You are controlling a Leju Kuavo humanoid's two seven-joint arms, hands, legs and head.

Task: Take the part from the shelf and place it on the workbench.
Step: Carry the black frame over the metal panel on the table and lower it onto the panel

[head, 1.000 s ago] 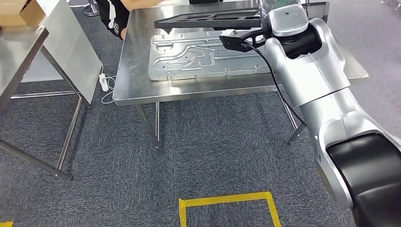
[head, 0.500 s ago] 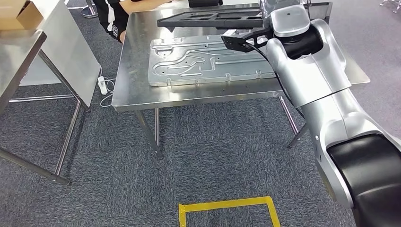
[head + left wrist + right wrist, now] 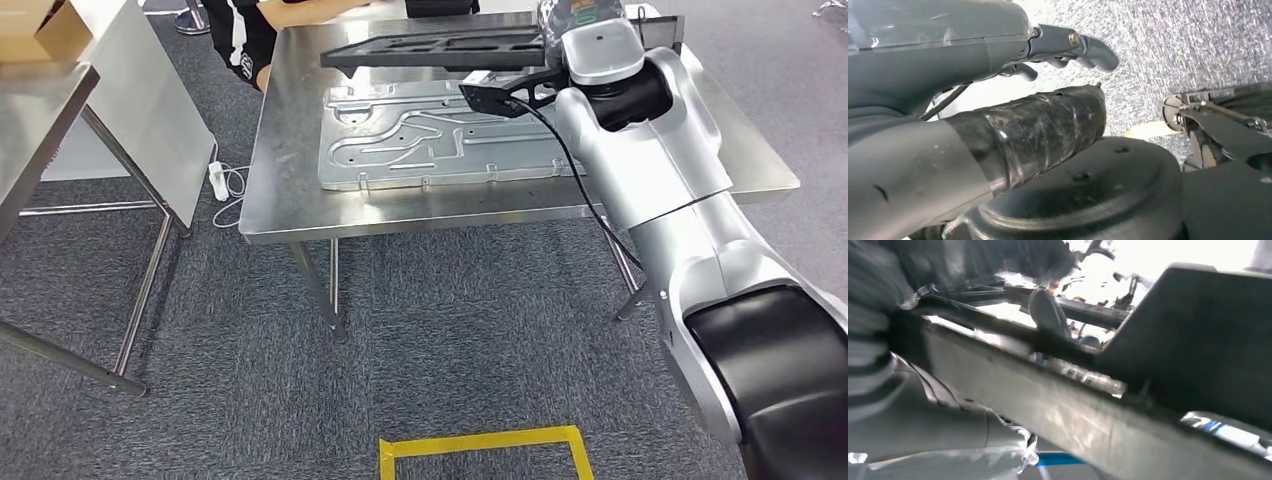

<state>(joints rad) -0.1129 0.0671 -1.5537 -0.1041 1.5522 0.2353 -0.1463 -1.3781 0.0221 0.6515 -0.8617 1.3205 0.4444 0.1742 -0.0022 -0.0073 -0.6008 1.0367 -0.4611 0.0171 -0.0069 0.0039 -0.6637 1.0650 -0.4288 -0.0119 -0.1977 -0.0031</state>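
Note:
The black flat part (image 3: pixel 440 47) hangs level above the far half of the steel workbench (image 3: pixel 300 205), over a silver stamped plate (image 3: pixel 430 135) that lies on it. My right hand (image 3: pixel 556 22) holds the part's right end, mostly hidden behind my own wrist. In the right wrist view the hand (image 3: pixel 878 340) grips the part (image 3: pixel 1198 340), with one of its fingers (image 3: pixel 1048 312) hooked over the part's edge. My left hand (image 3: pixel 1038 85) hangs over the carpet with its fingers apart and nothing in it.
A person (image 3: pixel 250 30) stands at the workbench's far left corner. The steel shelf (image 3: pixel 40 120) with a cardboard box (image 3: pixel 40 25) is at the left. A white power strip (image 3: pixel 220 178) lies on the floor. Yellow tape (image 3: pixel 480 445) marks the carpet in front.
The whole picture has shifted as the camera moved closer to the workbench. The part stays in my right hand above the silver plate.

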